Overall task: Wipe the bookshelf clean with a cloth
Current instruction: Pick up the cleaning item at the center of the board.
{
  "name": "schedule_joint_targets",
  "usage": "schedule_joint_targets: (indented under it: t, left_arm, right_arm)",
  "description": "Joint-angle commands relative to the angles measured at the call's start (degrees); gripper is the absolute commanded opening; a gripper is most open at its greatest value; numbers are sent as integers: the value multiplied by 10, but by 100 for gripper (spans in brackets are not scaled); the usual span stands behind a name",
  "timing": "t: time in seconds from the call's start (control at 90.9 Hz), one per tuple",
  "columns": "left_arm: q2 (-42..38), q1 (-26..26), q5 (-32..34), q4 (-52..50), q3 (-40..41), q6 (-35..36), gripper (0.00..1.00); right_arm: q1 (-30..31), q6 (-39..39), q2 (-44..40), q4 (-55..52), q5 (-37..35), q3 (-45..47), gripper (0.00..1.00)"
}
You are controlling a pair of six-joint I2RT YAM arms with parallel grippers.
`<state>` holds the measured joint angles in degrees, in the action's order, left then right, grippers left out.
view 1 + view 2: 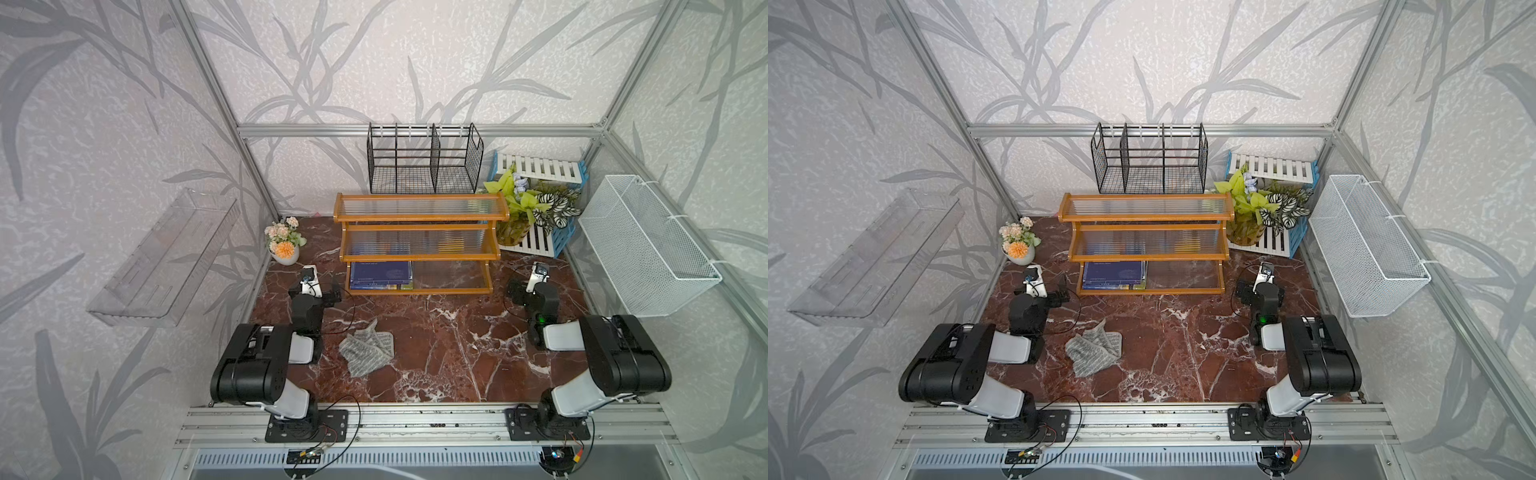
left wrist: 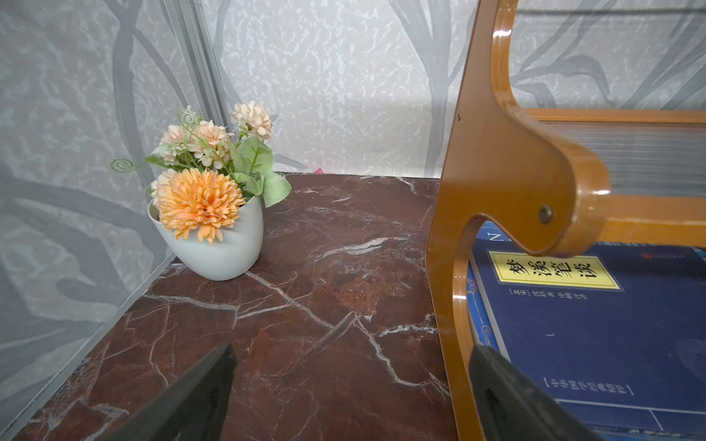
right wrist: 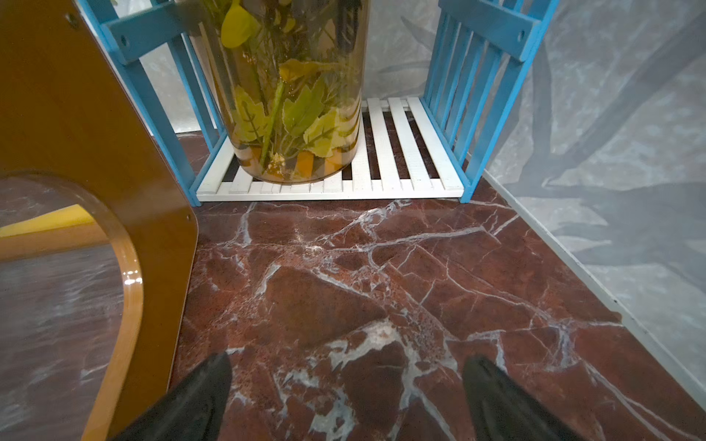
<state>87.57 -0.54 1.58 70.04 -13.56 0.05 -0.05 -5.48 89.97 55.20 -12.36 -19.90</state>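
The bookshelf point(image 1: 419, 217) was the biggest thing in front of me. Its long axis ran crosswise ahead of both sets of fingers, so each wooden end panel stood just inboard of a gripper. The left gripper point(image 2: 351, 357) sat beside the shelf's left end, with a blue book point(image 2: 596, 324) on the lowest tier showing past its inner finger, and the right gripper point(image 3: 347, 359) sat beside the right end. The marbled tabletop point(image 1: 449, 357) lay bare under both. What mattered for my next move was the cloth point(image 1: 368, 348). It lay crumpled on the tabletop well behind the fingertips, back toward the arm bases, and neither wrist camera caught it. In both top views it was bunched with one corner flicked up, so I could read no clear long axis in it. It lay close alongside the left forearm and well apart from the right arm. I judged the left arm the nearer one, though it would need to pull back and swing inward before coming down on the fabric. Both pairs of fingers stood spread wide and held nothing. The left pair hung over bare marble, and I could not tell whether its inner finger brushed the wood. The right pair appeared to touch nothing.
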Motion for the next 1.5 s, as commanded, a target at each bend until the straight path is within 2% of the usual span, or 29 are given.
schedule_joint_targets:
  t: [0.0, 0.825, 0.957, 1.078, 1.155, 1.276, 1.485]
  left_arm:
    - [-4, 1, -2, 1, -5, 3, 100]
    - [-9, 0, 6, -1, -5, 0, 100]
    - [-61, 1, 36, -126, -46, -17, 98]
    - [-113, 6, 63, -224, -65, -41, 97]
    - [-151, 12, 95, -304, -81, -60, 97]
    - [-209, 13, 107, -417, -99, -105, 97]
    - [-264, 13, 37, -517, -93, -216, 95]
  right_arm:
    - [2, 5, 4, 17, 3, -4, 99]
    - [2, 7, -6, 11, 14, -5, 99]
    - [8, 14, -85, -103, 12, -30, 99]
    - [24, -6, -164, -318, 32, -98, 99]
    - [57, -9, -204, -407, 44, -137, 99]
    - [134, -27, -253, -530, 71, -189, 99]
    - [342, -41, -265, -608, 107, -234, 99]
